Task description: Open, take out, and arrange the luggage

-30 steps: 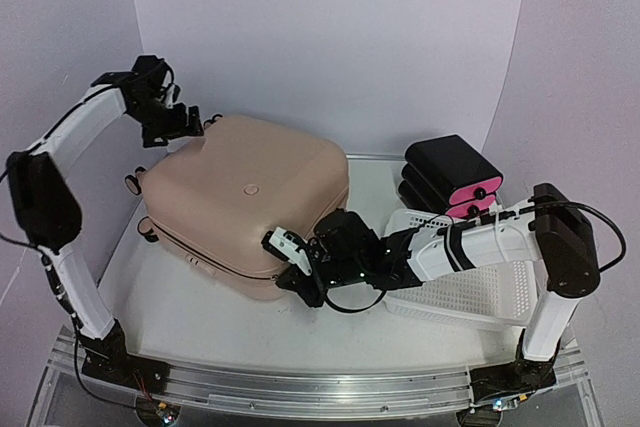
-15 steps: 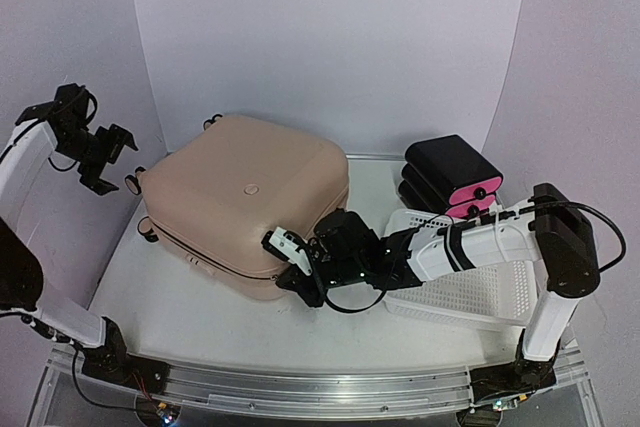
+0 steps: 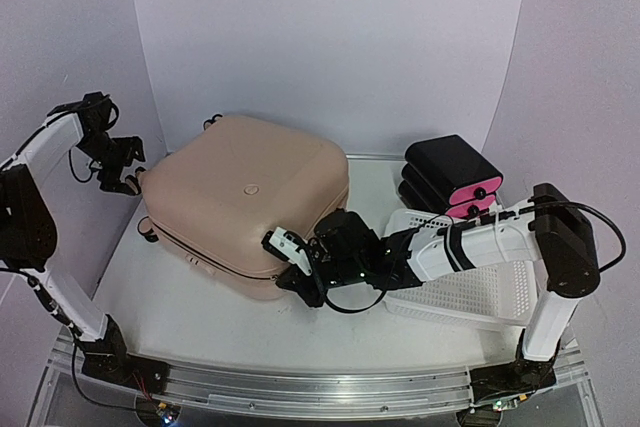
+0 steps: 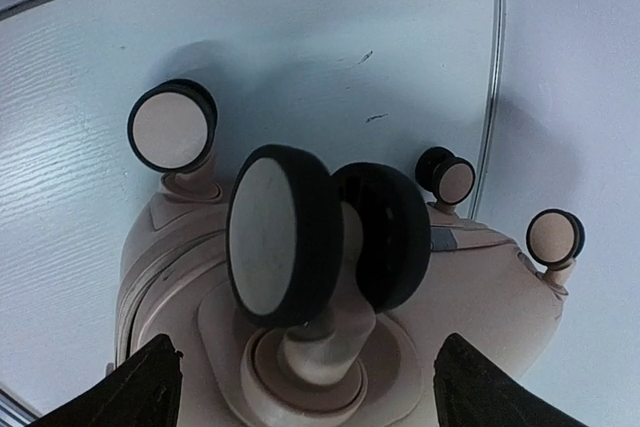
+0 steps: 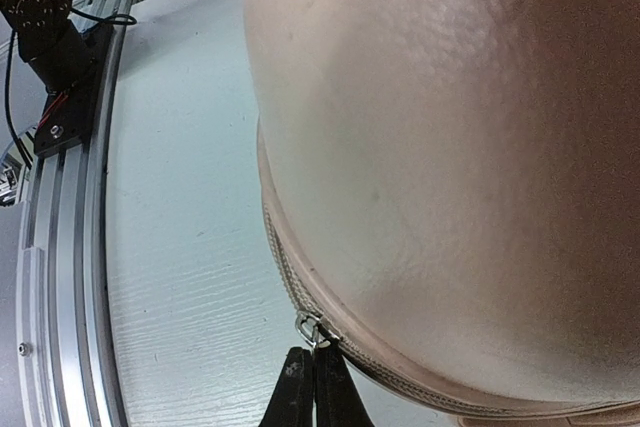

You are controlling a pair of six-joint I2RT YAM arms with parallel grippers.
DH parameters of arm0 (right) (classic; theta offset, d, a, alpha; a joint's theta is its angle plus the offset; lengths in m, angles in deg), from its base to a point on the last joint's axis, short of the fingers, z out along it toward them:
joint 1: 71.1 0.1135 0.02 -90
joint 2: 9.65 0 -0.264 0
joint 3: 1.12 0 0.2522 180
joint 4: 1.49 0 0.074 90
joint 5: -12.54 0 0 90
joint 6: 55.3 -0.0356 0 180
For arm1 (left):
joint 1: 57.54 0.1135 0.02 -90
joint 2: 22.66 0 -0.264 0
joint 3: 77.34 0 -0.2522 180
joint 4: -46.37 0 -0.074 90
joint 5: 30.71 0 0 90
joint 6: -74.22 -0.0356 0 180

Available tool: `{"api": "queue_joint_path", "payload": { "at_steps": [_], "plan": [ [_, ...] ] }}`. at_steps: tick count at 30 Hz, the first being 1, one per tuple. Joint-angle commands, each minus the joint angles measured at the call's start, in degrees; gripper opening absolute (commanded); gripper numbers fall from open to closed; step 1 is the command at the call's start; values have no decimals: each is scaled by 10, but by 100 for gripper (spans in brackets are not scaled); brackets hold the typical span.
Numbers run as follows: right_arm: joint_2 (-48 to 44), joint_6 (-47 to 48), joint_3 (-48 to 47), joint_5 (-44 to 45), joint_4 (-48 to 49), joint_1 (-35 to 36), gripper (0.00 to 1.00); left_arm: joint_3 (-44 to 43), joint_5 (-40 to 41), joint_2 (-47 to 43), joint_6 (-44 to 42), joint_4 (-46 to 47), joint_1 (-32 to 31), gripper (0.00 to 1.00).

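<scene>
Your right gripper [image 5: 312, 377] is pinched shut on the zipper pull [image 5: 311, 328]; your left gripper [image 4: 315, 392] gapes wide, holding nothing.
The luggage [image 3: 250, 202] lies flat and closed on the table [image 3: 200, 322], its near corner seam at the right fingertips. Its double wheel [image 4: 300, 237] sits just ahead of the left fingers.

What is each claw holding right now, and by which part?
The right claw pinches the luggage by its zipper pull. The left claw is open by the wheels, holding nothing.
</scene>
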Motion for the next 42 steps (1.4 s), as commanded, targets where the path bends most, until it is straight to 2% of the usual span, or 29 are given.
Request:
{"api": "queue_joint_path", "payload": {
  "at_steps": [1, 8, 11, 22, 26, 30, 32, 36, 42],
  "plan": [
    [-7, 7, -9, 42, 50, -7, 0, -41, 33, 24, 16, 14, -9, 86],
    [-4, 19, -16, 44, 41, -3, 0, -25, 62, 44, 5, 15, -22, 74],
    [-6, 23, -16, 50, 34, -1, 0, -16, 78, 56, -17, 15, -23, 62],
    [-20, 17, -13, 118, -26, 4, 0, 55, 188, 32, -96, 43, -31, 48],
    [-40, -14, -7, 181, -68, 19, 0, 74, 200, 21, -117, 69, -31, 36],
    [-52, -84, 1, 197, -99, 23, 0, 88, 193, 28, -123, 91, -30, 29],
    [-60, -97, 11, 233, -108, 24, 0, 93, 188, 32, -130, 102, -30, 28],
    [-86, -59, 34, 280, -106, 18, 0, 98, 196, 34, -157, 114, -30, 28],
    [-106, -28, 49, 245, -109, -45, 0, 101, 219, 31, -216, 130, -29, 27]
  ]
}}
